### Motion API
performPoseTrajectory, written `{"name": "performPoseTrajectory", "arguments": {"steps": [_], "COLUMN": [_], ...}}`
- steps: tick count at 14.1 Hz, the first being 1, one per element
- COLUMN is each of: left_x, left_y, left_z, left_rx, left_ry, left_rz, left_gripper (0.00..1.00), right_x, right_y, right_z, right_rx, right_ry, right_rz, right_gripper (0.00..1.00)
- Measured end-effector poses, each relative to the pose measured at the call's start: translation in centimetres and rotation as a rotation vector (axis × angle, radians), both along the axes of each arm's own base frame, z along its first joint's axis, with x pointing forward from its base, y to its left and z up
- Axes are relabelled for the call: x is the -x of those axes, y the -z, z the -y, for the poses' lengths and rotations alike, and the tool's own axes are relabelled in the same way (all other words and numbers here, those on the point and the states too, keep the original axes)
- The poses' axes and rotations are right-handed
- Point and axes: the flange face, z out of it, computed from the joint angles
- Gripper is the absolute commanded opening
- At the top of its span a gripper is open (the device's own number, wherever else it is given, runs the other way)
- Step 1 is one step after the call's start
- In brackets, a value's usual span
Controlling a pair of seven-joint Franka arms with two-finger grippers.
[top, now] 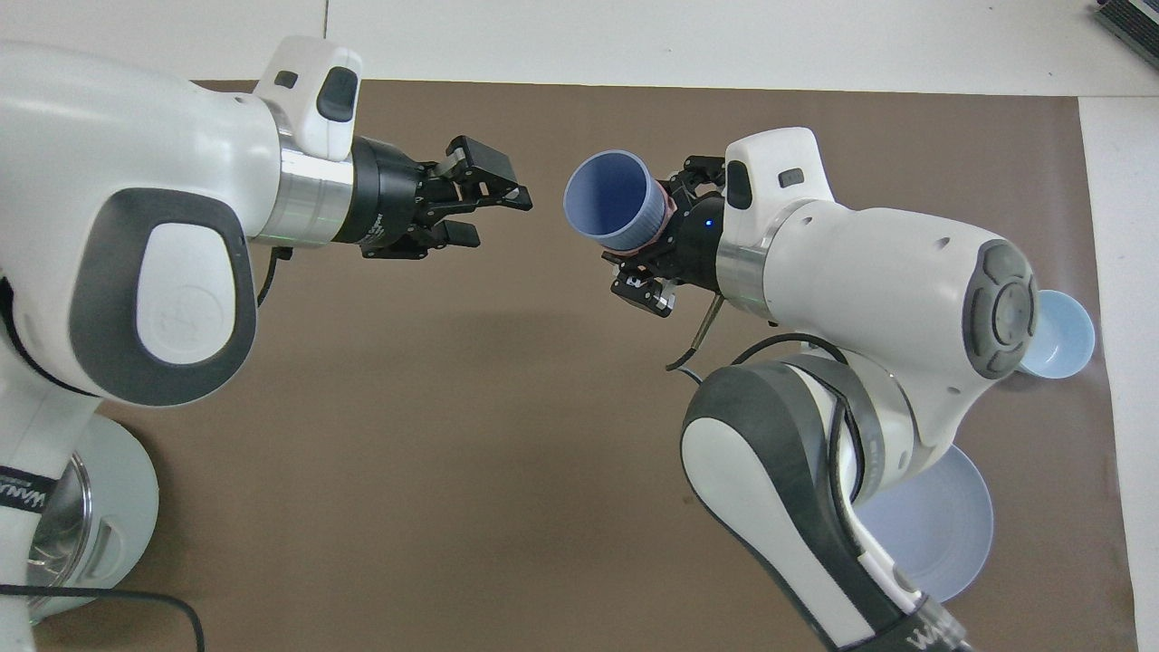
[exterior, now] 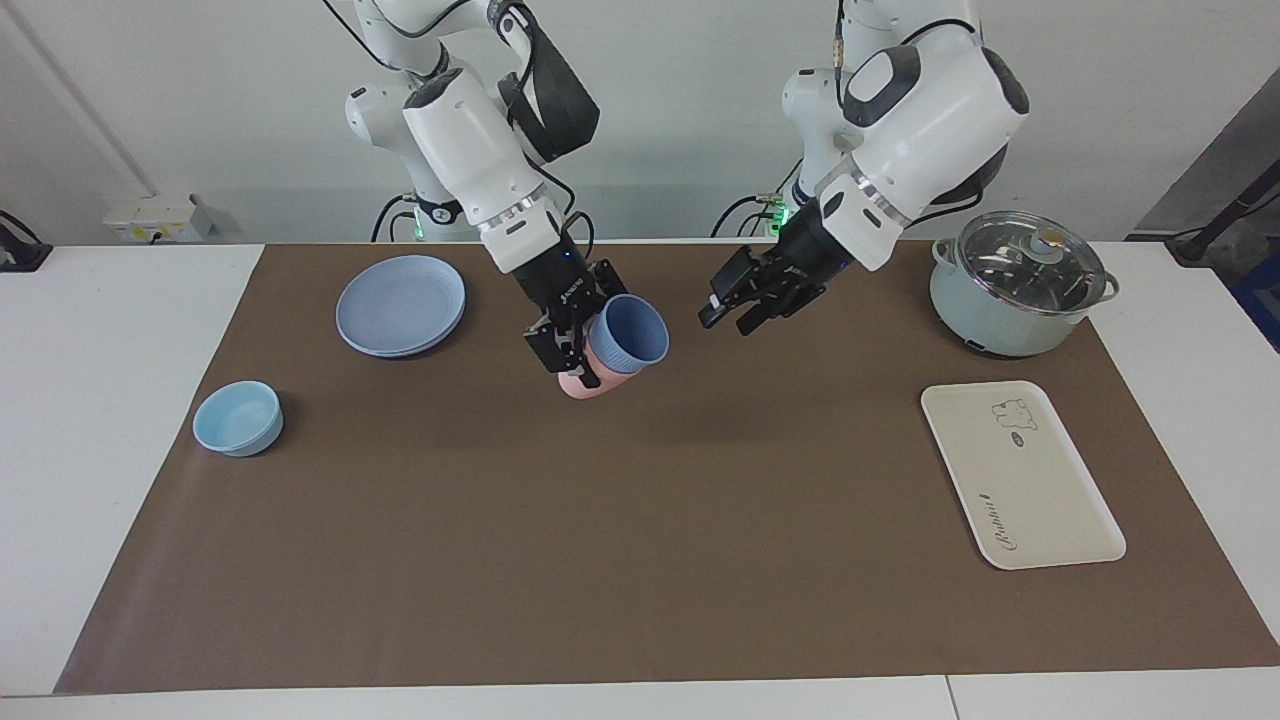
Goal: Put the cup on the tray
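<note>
The periwinkle-blue cup (exterior: 632, 330) is held tilted in the air by my right gripper (exterior: 585, 325), which is shut on it over the middle of the brown mat. Its mouth faces my left gripper (exterior: 728, 322). A salmon-pink cup (exterior: 585, 385) shows at the blue cup's base; I cannot tell if they are nested. My left gripper is open and empty in the air, a short gap from the cup's mouth. The overhead view shows the cup (top: 607, 195), the right gripper (top: 661, 231) and the left gripper (top: 493, 217). The cream-white tray (exterior: 1020, 475) lies flat at the left arm's end.
A lidded pale-green pot (exterior: 1020, 285) stands nearer to the robots than the tray, at the left arm's end. A round blue plate (exterior: 400, 305) and a low light-blue bowl (exterior: 238, 418) lie toward the right arm's end. The brown mat (exterior: 640, 560) covers the table.
</note>
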Motion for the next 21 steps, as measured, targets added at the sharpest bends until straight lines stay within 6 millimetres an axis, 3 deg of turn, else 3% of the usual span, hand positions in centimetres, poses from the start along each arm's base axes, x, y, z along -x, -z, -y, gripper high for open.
{"name": "performPoseTrajectory", "arguments": {"steps": [3,8,9,11,16,17,21], "left_x": [-0.5,-0.4,-0.1,0.4,0.2,0.2,0.3], "left_y": [0.3,-1.5,-1.6,-1.6,-1.2,-1.1,-0.9], "left_z": [2.1,3.3,4.0,5.1,4.8,4.8,4.9], "left_rx": [0.021,0.051,0.054,0.059,0.050,0.045,0.018], "left_ry": [-0.020,-0.039,-0.034,-0.029,-0.031,-0.028,-0.012], "left_rz": [-0.006,-0.004,-0.004,-0.001,-0.008,-0.009,-0.007], "left_gripper": [0.65,0.61,0.58,0.38,0.04,0.00,0.00], "right_x": [0.2,0.1,0.1,0.1,-0.2,-0.2,-0.1], "right_y": [0.0,0.0,0.0,0.0,-0.1,-0.1,0.1], "right_z": [-0.3,-0.3,-0.3,-0.3,0.3,0.3,0.2], "right_rx": [0.000,0.001,0.001,0.000,-0.001,0.000,0.003], "right_ry": [-0.005,-0.005,-0.005,-0.005,0.009,0.010,0.006], "right_rz": [0.000,0.000,0.000,0.000,0.007,0.007,0.005], "right_gripper": [0.00,0.00,0.00,0.00,0.00,0.00,0.00]}}
